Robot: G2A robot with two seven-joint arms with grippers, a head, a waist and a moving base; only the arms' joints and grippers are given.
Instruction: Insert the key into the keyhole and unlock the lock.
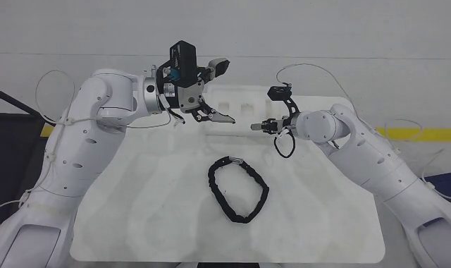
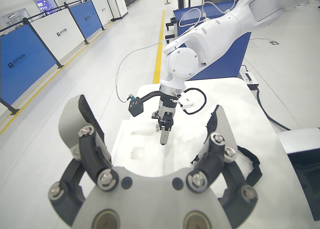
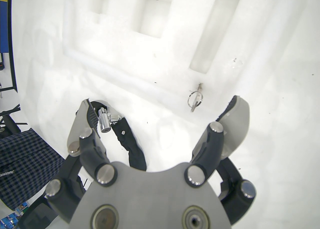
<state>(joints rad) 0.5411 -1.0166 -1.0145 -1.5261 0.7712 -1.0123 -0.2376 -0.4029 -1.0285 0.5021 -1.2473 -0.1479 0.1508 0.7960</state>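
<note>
Key (image 3: 196, 97) lies just ahead of right gripper (image 3: 161, 101), jaws wide, shank along approach; lock (image 1: 236, 160) at 7 o'clock; left gripper (image 1: 225, 92) wide, farther off.

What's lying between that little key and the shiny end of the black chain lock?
Nothing. In the right wrist view, the stretch between the key and the chain lock's metal cylinder is bare white surface.

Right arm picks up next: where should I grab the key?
Take the key by its ringed end, the right gripper coming straight down, jaws closing across its width. It lies flat by the edge of the tray, so only its top is reachable, and the blade likely stays free.
</note>
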